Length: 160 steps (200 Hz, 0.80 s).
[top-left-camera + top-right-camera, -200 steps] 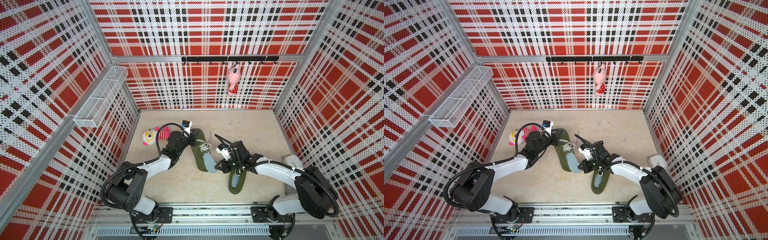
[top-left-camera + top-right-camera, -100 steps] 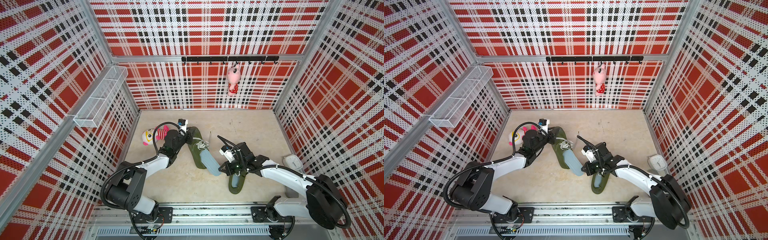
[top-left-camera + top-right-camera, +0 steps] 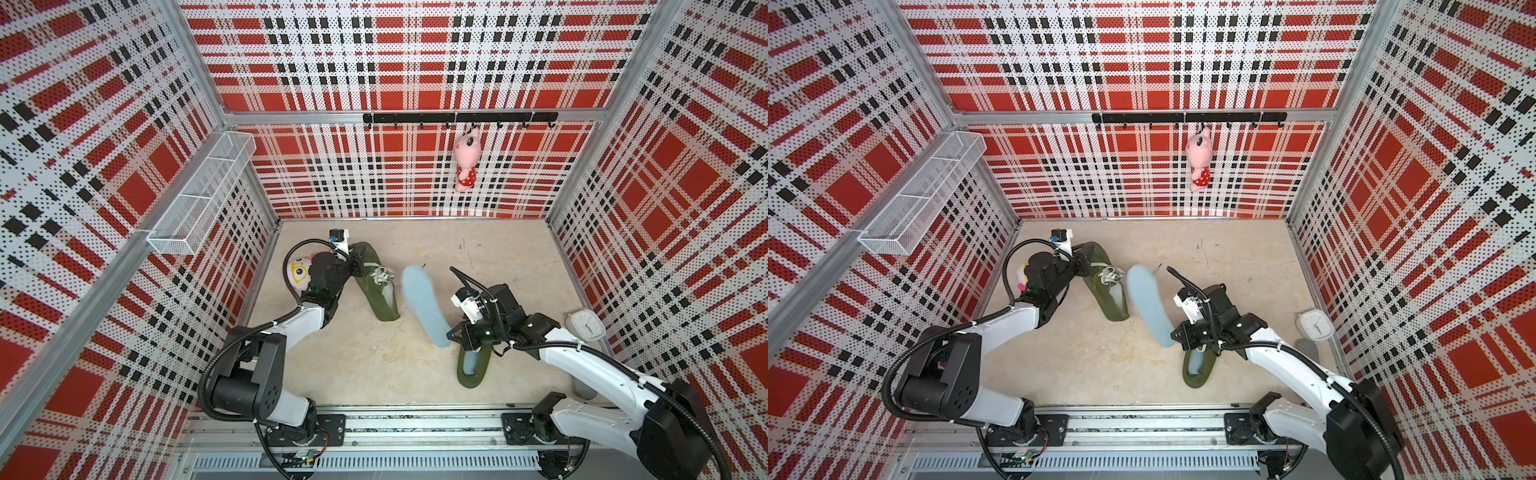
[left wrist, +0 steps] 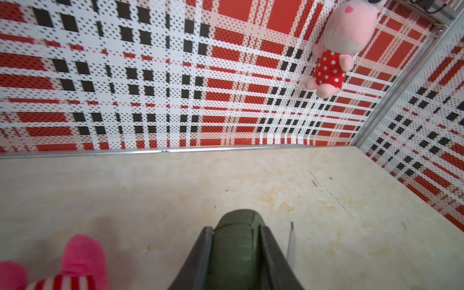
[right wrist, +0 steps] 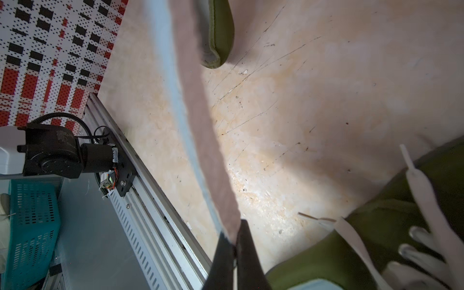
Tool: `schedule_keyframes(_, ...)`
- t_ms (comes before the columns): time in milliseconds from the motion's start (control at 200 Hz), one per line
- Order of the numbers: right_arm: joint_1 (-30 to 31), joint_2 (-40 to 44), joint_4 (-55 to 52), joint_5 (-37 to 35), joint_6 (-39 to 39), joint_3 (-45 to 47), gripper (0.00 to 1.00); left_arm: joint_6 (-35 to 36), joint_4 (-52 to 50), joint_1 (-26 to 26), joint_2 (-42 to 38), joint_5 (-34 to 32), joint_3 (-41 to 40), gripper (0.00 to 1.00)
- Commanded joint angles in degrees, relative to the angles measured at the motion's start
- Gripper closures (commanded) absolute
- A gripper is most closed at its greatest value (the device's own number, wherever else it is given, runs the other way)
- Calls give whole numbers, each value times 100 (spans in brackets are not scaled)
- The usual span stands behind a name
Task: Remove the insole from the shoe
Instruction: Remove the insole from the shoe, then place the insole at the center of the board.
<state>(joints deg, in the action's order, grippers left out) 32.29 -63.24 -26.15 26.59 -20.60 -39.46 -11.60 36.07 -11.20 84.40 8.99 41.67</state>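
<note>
The right gripper (image 3: 451,337) is pressed tight on one tip of the insole (image 3: 424,303). The insole runs away from its fingers, fully out of the shoe (image 3: 376,291) and just beside it. Directly under this gripper lies the other shoe (image 3: 471,368), and behind its wrist sits a clock (image 3: 586,326).

The left gripper (image 3: 355,266) clamps the shoe's toe end, jaws part-spread around it. A plush toy (image 3: 298,272) sits against that arm's outer side, half covered by it. A pig (image 3: 465,162) hangs well ahead of both grippers.

In both top views the insole shows its blue face. The right wrist view shows its brownish underside and pale edge nipped between dark fingers (image 5: 222,258). It also shows a teal crate (image 5: 32,226) beyond the rail (image 5: 150,200). Only the left wrist view shows the toe wedged between the left fingers (image 4: 199,253).
</note>
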Motion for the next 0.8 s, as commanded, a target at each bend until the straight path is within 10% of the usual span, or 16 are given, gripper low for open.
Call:
schedule_keyframes(0,-247,269,-326,22,107,-120,100,-190,277,185,-416,-56,-85,82)
schedule_keyframes(246,-1227,159,-99,603,234,-528,100,-370,277,610,-989,281,-405,85)
schedule_keyframes(797,-1972,-4396,909,765,138,-3533,100,-866,-286,653,-2006,1678,-910,87)
